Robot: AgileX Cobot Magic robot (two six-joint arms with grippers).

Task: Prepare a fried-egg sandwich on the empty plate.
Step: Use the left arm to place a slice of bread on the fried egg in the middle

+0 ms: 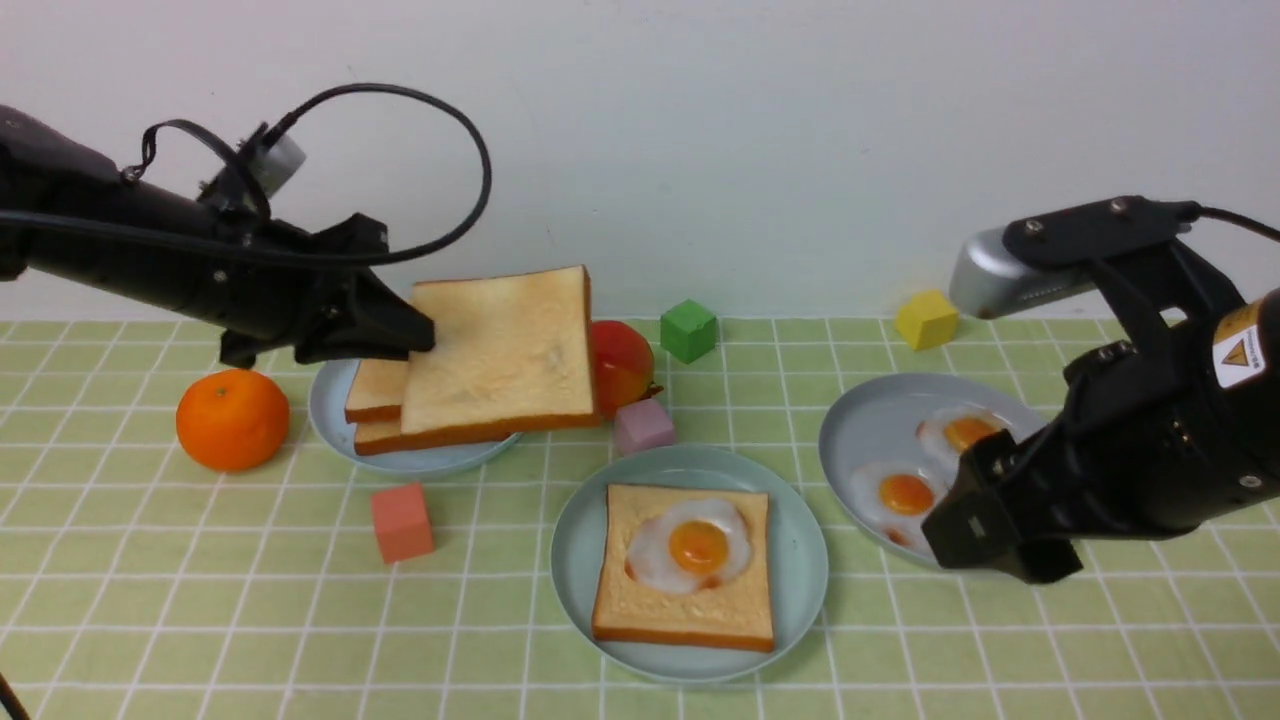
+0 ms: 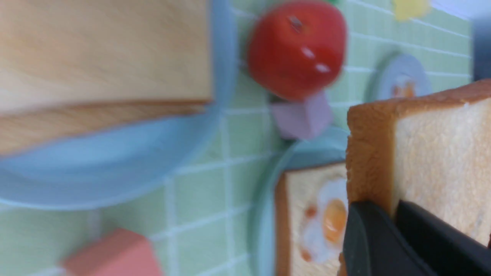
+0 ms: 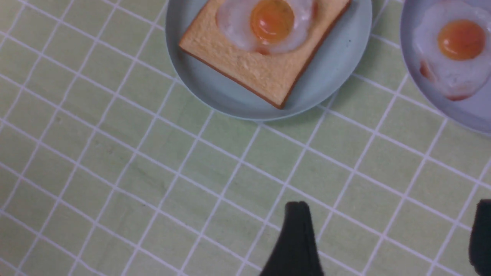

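You have an orange (image 1: 232, 420) near the coral block (image 1: 402, 522), an apple (image 1: 620, 368) by the lilac block (image 1: 644, 427), and green (image 1: 688, 331) and yellow blocks (image 1: 926, 320) farther back.

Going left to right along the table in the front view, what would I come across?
Orange, pink-red block, purple block, green block, grey plate, right gripper.

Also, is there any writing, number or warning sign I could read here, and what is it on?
Warning sign: a triangle with an exclamation-like mark, on the orange-and-white sticker on the right arm.
Small lettering beside the triangle: too small and blurred to read.
No other text is readable.
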